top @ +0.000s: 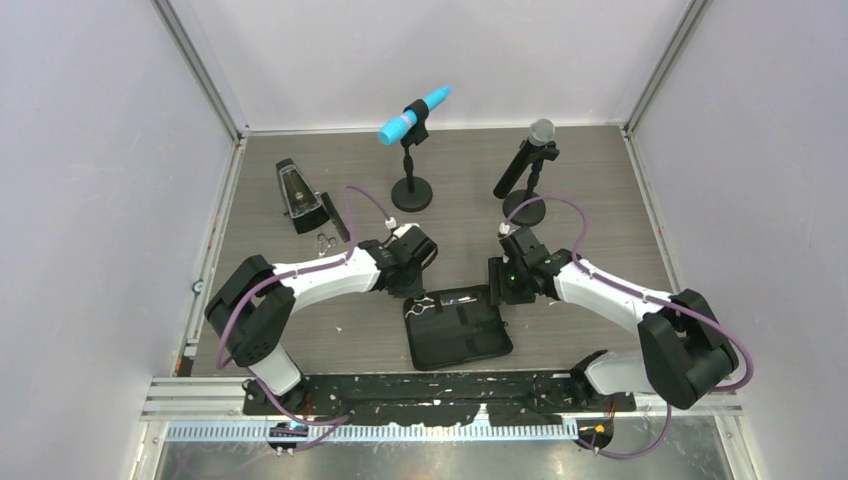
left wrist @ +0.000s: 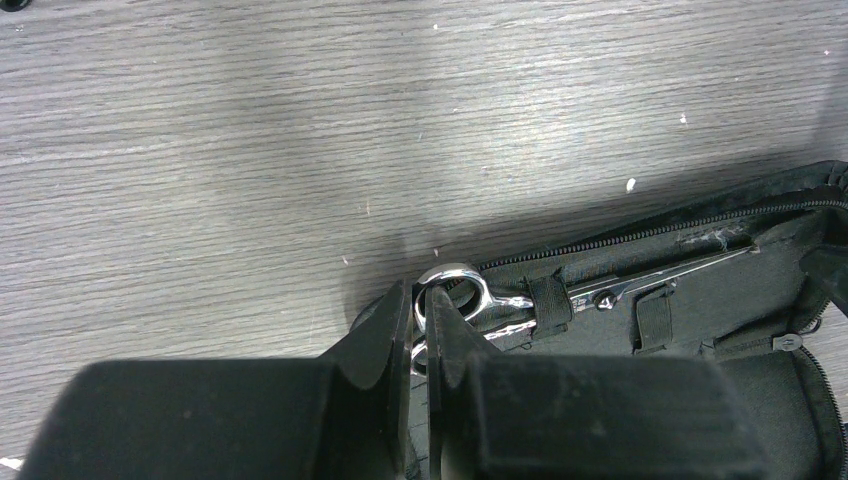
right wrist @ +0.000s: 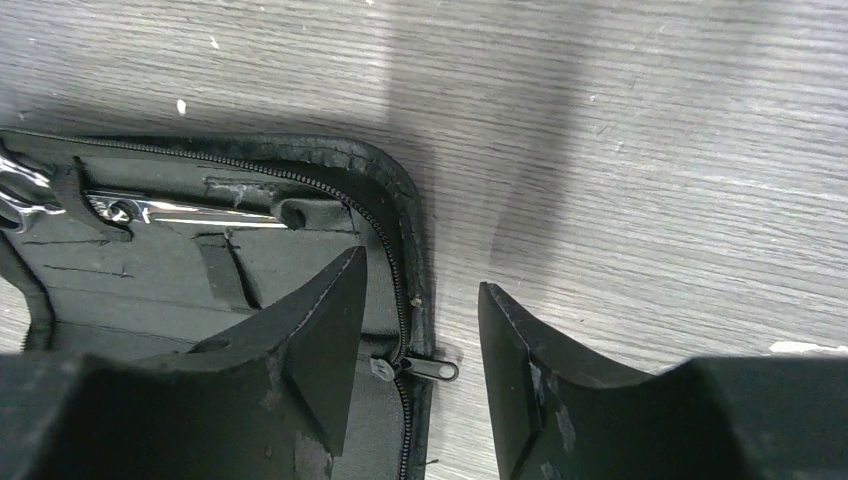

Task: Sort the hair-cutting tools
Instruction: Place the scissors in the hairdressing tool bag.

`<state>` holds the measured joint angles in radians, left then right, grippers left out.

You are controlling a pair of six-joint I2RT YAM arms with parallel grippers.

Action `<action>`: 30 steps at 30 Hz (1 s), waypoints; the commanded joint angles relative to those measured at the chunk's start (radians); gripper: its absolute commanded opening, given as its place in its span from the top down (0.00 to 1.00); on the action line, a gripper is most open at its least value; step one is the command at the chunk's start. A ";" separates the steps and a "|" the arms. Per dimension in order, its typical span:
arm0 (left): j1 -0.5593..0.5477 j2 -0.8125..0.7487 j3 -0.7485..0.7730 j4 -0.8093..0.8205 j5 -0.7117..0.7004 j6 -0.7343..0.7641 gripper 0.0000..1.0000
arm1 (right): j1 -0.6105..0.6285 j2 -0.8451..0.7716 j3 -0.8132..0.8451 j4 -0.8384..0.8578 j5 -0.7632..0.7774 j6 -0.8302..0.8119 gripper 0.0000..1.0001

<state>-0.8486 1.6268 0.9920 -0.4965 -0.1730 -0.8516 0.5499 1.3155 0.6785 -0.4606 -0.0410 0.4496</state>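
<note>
Your left hand (left wrist: 420, 296) is pinching shut on a ring handle of the scissors (left wrist: 505, 302), which are lying in the open case (left wrist: 720, 300) along its far edge, blades tucked under an elastic loop (left wrist: 548, 300). Their long axis is running left to right across the counter (left wrist: 300, 150), rings at the case's left edge, tips pointing right. Your right hand (right wrist: 422, 275) is hanging open astride the case's right rim, gripping nothing. So you are risking a snag: a tug could catch the blades in the loop and drag the unheld case.
</note>
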 commanded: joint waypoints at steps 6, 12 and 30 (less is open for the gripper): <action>0.011 -0.032 -0.005 0.019 -0.003 -0.012 1.00 | 0.004 0.052 -0.029 0.065 0.015 0.014 0.62; 0.017 -0.045 -0.024 0.010 -0.008 -0.043 1.00 | 0.004 0.053 -0.065 0.097 0.015 0.031 0.94; 0.004 -0.036 0.016 -0.037 0.004 -0.106 1.00 | 0.005 0.007 -0.095 0.127 0.018 0.097 0.95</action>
<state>-0.8360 1.6131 0.9703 -0.5163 -0.1646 -0.9367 0.5522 1.3285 0.6048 -0.3454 -0.0444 0.5236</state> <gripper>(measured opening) 0.077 0.070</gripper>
